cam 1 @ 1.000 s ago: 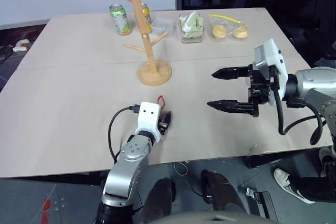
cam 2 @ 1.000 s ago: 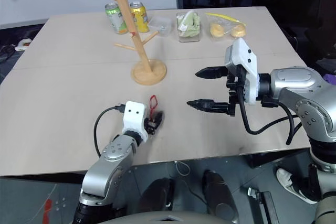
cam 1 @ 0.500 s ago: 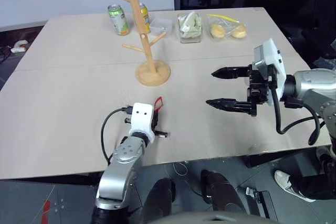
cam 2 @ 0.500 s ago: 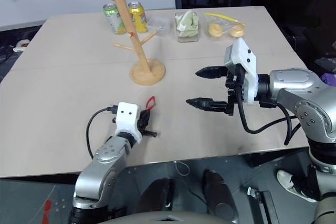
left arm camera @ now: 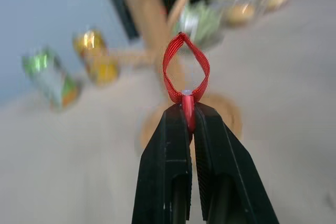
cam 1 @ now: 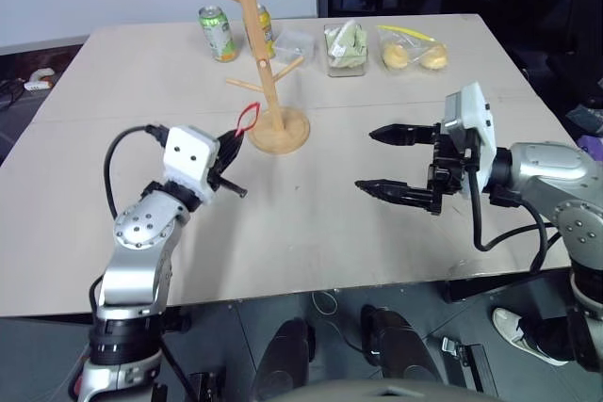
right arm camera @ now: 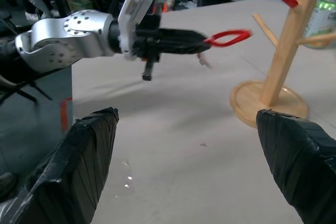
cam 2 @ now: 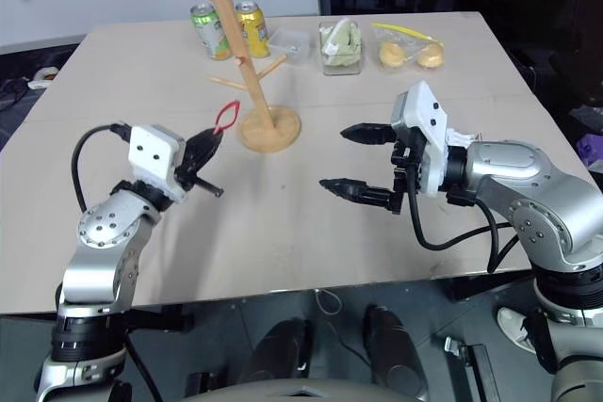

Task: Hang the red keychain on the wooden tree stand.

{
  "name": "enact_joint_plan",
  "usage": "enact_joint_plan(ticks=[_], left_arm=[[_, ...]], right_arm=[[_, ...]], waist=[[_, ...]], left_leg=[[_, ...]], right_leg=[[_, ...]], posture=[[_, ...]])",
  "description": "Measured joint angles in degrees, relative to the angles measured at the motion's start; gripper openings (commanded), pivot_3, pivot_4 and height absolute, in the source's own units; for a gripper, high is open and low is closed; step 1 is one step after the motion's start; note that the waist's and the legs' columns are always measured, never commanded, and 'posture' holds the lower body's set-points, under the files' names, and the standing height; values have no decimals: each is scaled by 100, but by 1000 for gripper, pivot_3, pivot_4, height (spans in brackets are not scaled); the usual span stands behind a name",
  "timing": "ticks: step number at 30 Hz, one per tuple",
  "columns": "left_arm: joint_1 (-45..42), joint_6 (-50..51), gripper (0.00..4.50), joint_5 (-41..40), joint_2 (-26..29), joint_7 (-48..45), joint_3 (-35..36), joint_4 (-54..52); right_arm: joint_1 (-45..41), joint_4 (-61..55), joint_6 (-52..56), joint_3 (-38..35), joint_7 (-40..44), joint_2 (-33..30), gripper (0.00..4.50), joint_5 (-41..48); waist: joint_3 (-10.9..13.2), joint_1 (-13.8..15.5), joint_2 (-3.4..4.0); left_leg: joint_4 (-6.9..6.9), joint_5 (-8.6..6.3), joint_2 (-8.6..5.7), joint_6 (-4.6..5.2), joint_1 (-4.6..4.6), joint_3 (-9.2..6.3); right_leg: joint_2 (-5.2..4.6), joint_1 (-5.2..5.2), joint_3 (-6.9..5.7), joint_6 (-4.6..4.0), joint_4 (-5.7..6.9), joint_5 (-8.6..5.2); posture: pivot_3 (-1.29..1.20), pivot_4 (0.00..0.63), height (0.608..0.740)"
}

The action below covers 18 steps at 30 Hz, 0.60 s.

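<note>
My left gripper (cam 1: 234, 138) is shut on the red keychain (cam 1: 248, 118) and holds it clear of the table. The red cord loop (left arm camera: 185, 69) sticks out past the fingertips, toward the wooden tree stand (cam 1: 259, 44). The loop hangs just left of the stand's round base (cam 1: 278, 129), below the lowest peg, and is not on any peg. A small dark piece (cam 2: 215, 191) juts out under the fingers; I cannot tell whether it is the key. My right gripper (cam 1: 367, 159) stands open over the table to the right of the stand, pointing left, with nothing between its fingers (right arm camera: 79, 166).
Behind the stand are a green can (cam 1: 216, 33) and a yellow can (cam 1: 264, 25). Further right along the far edge lie a clear box (cam 1: 294, 42) and two food bags (cam 1: 344, 47) (cam 1: 412, 52). The tan table (cam 1: 311, 242) ends just in front of me.
The left gripper shut on the keychain on the table, then lifted it up and to the left, level with the stand's base. The right gripper stayed open and nearly still.
</note>
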Motion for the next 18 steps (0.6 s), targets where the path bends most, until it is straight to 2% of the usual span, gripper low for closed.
enact_joint_plan(ticks=[7, 18], left_arm=[[-771, -853, 66, 345, 59, -64, -243, 323], [-1092, -1192, 66, 628, -89, 286, -279, 1106]], right_arm=[[-532, 0, 45, -105, -301, 138, 4500, 218], [-879, 6, 170, -110, -781, 295, 4500, 472]], waist=[[0, -28, 0], [0, -26, 0]], left_leg=[[-4, 0, 2, 0, 2, -1], [-3, 0, 1, 0, 2, -3]], right_leg=[[3, 0, 0, 11, 1, 7], [0, 0, -1, 13, 2, 8]], posture=[[0, 150, 740], [0, 150, 740]])
